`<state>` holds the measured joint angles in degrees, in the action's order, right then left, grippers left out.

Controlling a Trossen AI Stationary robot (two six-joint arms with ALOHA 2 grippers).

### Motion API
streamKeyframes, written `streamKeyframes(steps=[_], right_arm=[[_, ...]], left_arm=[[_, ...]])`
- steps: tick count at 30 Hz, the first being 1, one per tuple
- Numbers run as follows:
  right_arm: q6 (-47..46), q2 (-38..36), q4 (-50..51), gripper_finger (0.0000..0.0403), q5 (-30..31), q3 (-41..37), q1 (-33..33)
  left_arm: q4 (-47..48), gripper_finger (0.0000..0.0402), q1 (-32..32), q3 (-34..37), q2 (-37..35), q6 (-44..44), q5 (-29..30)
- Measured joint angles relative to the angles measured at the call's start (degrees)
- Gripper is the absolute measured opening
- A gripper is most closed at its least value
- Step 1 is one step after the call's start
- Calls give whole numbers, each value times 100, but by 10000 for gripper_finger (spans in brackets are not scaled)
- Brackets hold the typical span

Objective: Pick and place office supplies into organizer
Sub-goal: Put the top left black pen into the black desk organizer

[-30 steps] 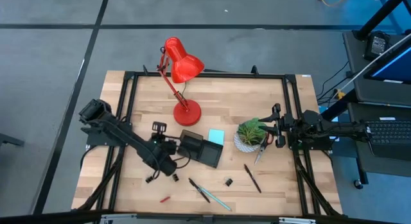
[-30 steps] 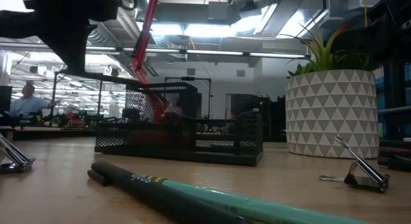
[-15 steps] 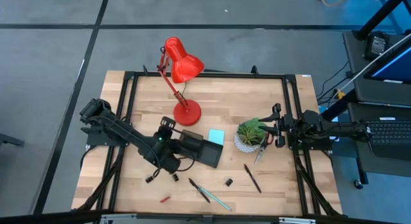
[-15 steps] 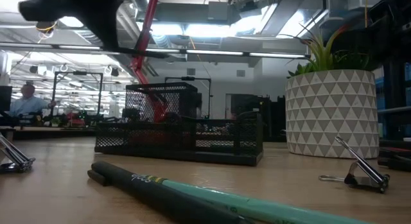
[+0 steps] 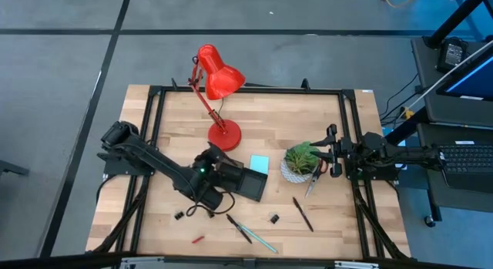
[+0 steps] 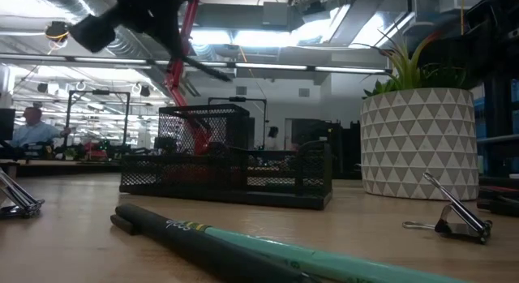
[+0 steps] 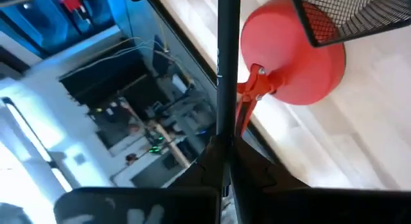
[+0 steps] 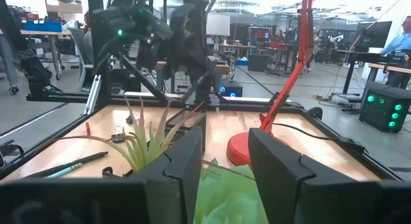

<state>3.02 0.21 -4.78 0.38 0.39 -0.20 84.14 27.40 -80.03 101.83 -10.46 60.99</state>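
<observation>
My left gripper [image 5: 209,166] [image 7: 225,161] hangs over the left end of the black mesh organizer [image 5: 240,179] [image 6: 227,165], shut on a thin dark pen [image 7: 226,70] [image 6: 207,68]. Other supplies lie loose on the wood: a dark pen and a teal pen [image 5: 250,233] [image 6: 268,255], another dark pen [image 5: 303,213], black clips [image 5: 273,219] [image 5: 179,215] [image 6: 458,222], scissors [image 5: 312,180] and a light blue sticky-note pad [image 5: 259,164] beside the organizer. My right gripper [image 5: 327,156] [image 8: 225,166] waits open at the right edge, behind the plant. My left gripper pinches the dark pen at one end [image 7: 225,137] between its two fingers. The pen runs on past the fingertips, in line with them. It is lifted clear of the table and slants in the air above the organizer.
A red desk lamp stands with its round base [image 5: 224,136] [image 7: 292,63] just beyond the organizer. A green plant in a white patterned pot [image 5: 299,163] [image 6: 418,141] sits between the organizer and my right gripper. A small red item [image 5: 198,240] lies near the front edge.
My left gripper has moved up and toward the table's right and far side, from the bare wood left of the organizer to above its left end, turning as it went. The pen stayed in its fingers throughout.
</observation>
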Motion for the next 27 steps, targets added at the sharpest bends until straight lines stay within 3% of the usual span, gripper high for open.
streamKeyframes(steps=[16, 27], right_arm=[[-277, 0, 3, 132, 0, 1, 0], [-274, 0, 44, 132, 0, 1, 0]], left_arm=[[109, 6, -17, 2, 1068, -227, 286], [40, 24, 24, 4, 1298, -105, 43]])
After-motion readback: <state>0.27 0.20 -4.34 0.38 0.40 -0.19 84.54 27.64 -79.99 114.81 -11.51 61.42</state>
